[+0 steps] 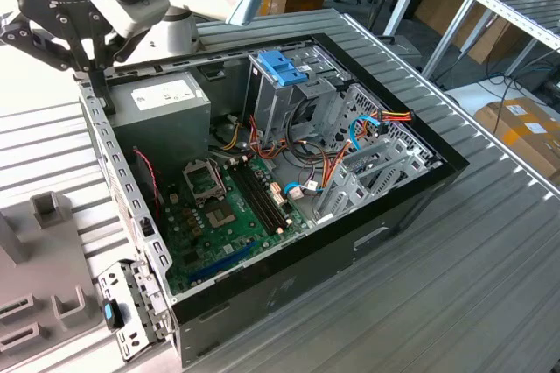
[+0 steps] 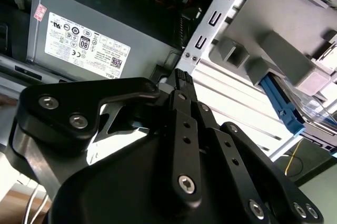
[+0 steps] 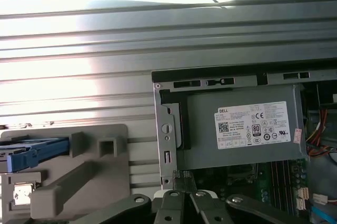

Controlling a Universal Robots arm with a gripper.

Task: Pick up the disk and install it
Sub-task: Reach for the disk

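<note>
A ribbed metal table (image 1: 490,285) carries an open desktop computer case (image 1: 367,242) with its motherboard (image 1: 227,215) exposed. Beside the case, at the exterior view's left, lies a grey holding fixture (image 1: 35,250). A grey power supply (image 1: 166,110) sits in the case's corner. The disk (image 3: 34,151), framed by light-blue rails, rests in the fixture, outside the case and well apart from the jaws. The gripper (image 3: 182,177) hangs over the case wall beside the power supply, its jaws pressed together with nothing between them.
</note>
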